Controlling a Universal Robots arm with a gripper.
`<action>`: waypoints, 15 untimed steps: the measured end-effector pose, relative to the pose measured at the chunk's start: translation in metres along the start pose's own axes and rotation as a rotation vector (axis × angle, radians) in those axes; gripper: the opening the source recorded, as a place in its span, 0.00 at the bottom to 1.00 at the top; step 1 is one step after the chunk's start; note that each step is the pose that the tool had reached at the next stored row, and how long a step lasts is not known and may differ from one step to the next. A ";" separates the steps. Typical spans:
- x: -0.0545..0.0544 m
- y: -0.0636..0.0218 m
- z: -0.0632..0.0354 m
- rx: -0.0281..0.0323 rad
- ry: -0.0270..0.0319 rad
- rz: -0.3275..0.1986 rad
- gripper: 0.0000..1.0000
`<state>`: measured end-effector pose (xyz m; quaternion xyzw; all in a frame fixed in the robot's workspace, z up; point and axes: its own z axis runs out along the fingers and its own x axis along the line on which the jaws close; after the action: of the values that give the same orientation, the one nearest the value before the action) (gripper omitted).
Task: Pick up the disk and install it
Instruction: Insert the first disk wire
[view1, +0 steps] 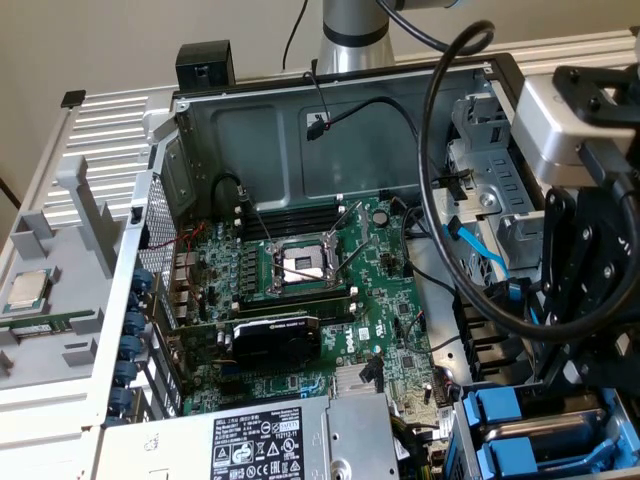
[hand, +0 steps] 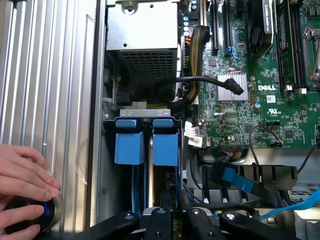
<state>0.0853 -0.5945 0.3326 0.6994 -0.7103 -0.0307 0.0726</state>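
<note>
End effector hangs directly over the disk, which stands in the bay; its grip state cannot be told. Risk: a tilted disk could jam in the bay, or the nearby blue cable could snag.

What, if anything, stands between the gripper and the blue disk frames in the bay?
Nothing visible does. The gripper hangs directly over the two blue disk frames; the blue cable lies off to one side.
</note>
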 end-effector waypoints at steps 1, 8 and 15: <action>0.000 0.0000 0.0000 0.0000 -0.0001 0.000 0.17; 0.000 0.0000 0.0005 0.0003 -0.0006 0.000 0.17; 0.000 0.0004 0.0007 0.0005 -0.0019 0.000 0.17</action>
<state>0.0848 -0.5944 0.3319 0.6995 -0.7103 -0.0312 0.0717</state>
